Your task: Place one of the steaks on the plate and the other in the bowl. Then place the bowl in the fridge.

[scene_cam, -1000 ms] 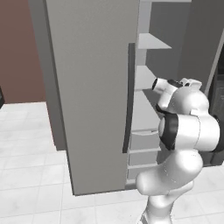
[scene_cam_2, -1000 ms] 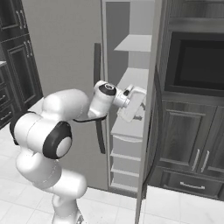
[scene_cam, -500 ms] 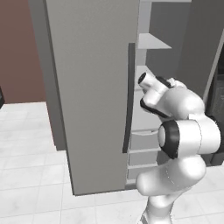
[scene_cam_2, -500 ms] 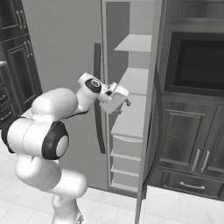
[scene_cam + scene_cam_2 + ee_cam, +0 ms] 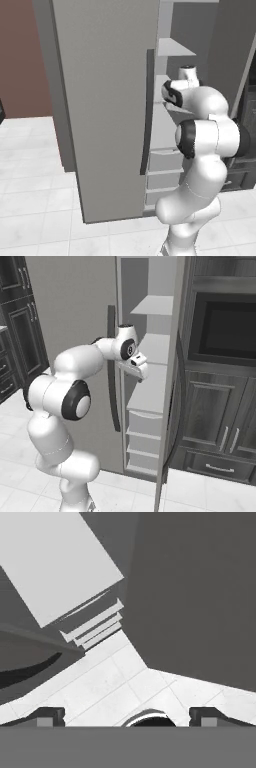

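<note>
Fingers: dark fingertips (image 5: 47, 716) spread wide at frame bottom, holding nothing.
Gripper (image 5: 140, 367): frame centre, beside fridge (image 5: 75, 311) shelf (image 5: 150, 391) edge.

No writing, labels, brand marks, numbers or signs can be read anywhere in these pictures.

Open fridge (image 5: 75, 316) ahead, arm reaching in

Pale shelves (image 5: 157, 306) sit above stacked drawers (image 5: 145, 438) inside; the gripper (image 5: 141, 368) hangs before the middle shelf, with the built-in oven (image 5: 225, 331) right of the fridge.
</note>
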Controlling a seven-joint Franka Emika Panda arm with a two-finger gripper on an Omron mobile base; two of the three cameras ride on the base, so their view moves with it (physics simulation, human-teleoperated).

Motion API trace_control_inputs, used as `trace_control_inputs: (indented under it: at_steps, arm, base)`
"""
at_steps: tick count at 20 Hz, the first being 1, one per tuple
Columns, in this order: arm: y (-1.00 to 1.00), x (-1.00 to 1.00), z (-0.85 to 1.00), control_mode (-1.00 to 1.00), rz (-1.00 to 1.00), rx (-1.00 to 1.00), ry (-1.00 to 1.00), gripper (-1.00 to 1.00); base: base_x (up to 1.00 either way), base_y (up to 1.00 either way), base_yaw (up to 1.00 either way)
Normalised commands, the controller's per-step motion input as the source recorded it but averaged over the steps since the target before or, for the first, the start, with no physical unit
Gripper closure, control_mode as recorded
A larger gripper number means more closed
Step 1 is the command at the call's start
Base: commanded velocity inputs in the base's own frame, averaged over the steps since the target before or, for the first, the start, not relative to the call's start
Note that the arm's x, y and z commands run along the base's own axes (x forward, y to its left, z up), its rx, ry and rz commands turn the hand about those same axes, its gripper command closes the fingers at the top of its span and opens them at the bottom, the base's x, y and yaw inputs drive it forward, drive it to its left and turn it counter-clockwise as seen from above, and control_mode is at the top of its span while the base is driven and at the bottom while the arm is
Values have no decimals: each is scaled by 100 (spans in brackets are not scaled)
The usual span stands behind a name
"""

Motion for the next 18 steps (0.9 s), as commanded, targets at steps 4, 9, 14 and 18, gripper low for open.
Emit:
trace_control_inputs:
  at_steps: [4,9,14,18]
  arm:
    - [81,-16,2,-100,9,46,-15,-100]
    - [53,-29,11,-100,22,-6,-10,-100]
    - [49,-9,1,-100,24,-34,-5,-100]
    - [39,-1,0,-100,24,-14,-44,-100]
  base:
    - [0,0,0]
    - [0,0,0]
    - [0,0,0]
    - [0,0,0]
